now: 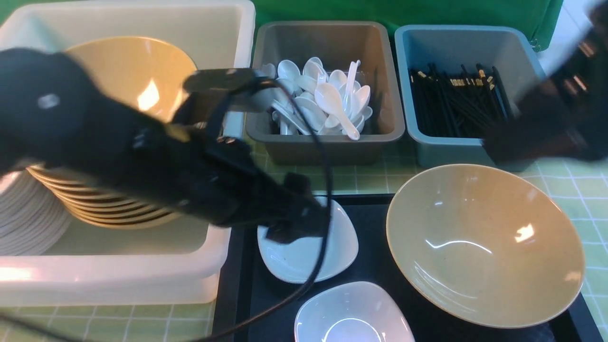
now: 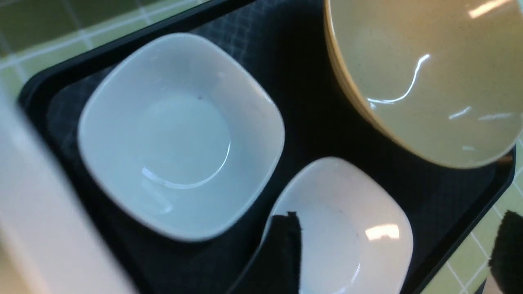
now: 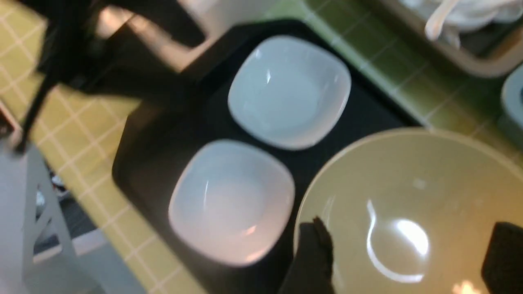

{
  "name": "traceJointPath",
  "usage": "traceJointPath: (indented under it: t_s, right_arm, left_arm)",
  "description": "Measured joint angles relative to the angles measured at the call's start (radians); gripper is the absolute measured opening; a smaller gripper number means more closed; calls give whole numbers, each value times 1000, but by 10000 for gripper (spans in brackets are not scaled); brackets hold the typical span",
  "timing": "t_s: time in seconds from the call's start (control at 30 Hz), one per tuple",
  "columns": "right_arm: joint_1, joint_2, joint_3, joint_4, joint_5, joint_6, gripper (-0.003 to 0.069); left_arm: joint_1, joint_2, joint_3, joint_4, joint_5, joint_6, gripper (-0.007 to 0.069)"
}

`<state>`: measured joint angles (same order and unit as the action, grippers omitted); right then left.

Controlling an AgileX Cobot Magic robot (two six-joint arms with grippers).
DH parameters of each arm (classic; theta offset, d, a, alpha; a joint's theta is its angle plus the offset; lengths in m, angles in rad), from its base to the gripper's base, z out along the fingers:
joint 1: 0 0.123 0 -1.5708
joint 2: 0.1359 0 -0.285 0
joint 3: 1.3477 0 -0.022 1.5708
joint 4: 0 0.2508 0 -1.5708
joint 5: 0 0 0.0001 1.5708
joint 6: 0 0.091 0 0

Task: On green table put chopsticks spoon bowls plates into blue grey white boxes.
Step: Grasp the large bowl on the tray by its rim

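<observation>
Though shallow, wide glossy tan bowl (image 1: 484,244)

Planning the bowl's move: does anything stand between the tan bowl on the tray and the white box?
Yes. The left arm hangs over the right side of the white box, its left gripper open above the black tray. Two white plates lie on the tray between the tan bowl and the box.

Perhaps a lab bench: gridded green table (image 1: 370,183), tableware-sorting boxes (image 1: 323,154).
</observation>
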<state>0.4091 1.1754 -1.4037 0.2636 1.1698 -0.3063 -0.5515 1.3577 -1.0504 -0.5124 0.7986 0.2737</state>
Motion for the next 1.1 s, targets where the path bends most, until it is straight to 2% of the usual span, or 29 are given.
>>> traceJointPath:
  t_s: [0.1, 0.2, 0.23, 0.27, 0.37, 0.43, 0.53, 0.8, 0.87, 1.0, 1.03, 1.1]
  right_arm:
    - [0, -78, 73, -2, 0, -8, 505]
    - [0, -169, 127, -2, 0, -10, 442]
    - [0, -210, 144, -2, 0, -10, 370]
    - [0, -215, 145, -2, 0, -10, 359]
    - [0, -286, 158, -2, 0, -10, 146]
    - [0, -324, 158, -2, 0, -8, 64]
    - [0, -363, 158, -3, 0, -7, 29]
    - [0, -386, 170, -8, 0, -7, 25]
    - [0, -387, 180, -10, 0, -7, 25]
    - [0, -389, 209, -13, 0, -7, 25]
    - [0, -389, 216, -14, 0, -7, 25]
    - [0, -389, 232, -14, 0, -7, 25]
  left_arm:
    - [-2, 83, -65, -11, 6, 11, 656]
    - [-3, 193, -161, -15, 38, 26, 663]
    - [-3, 253, -215, -15, 63, 27, 663]
    - [-3, 261, -221, -15, 67, 28, 663]
    - [-3, 384, -327, -34, 123, 53, 663]
    - [-3, 465, -393, -68, 158, 81, 663]
    - [-5, 563, -475, -109, 189, 105, 662]
    - [-25, 754, -611, -202, 194, 185, 638]
    - [-28, 793, -626, -239, 196, 216, 608]
    - [-32, 858, -639, -309, 203, 290, 469]
    - [-32, 867, -639, -313, 210, 295, 411]
    - [-32, 875, -639, -332, 229, 304, 228]
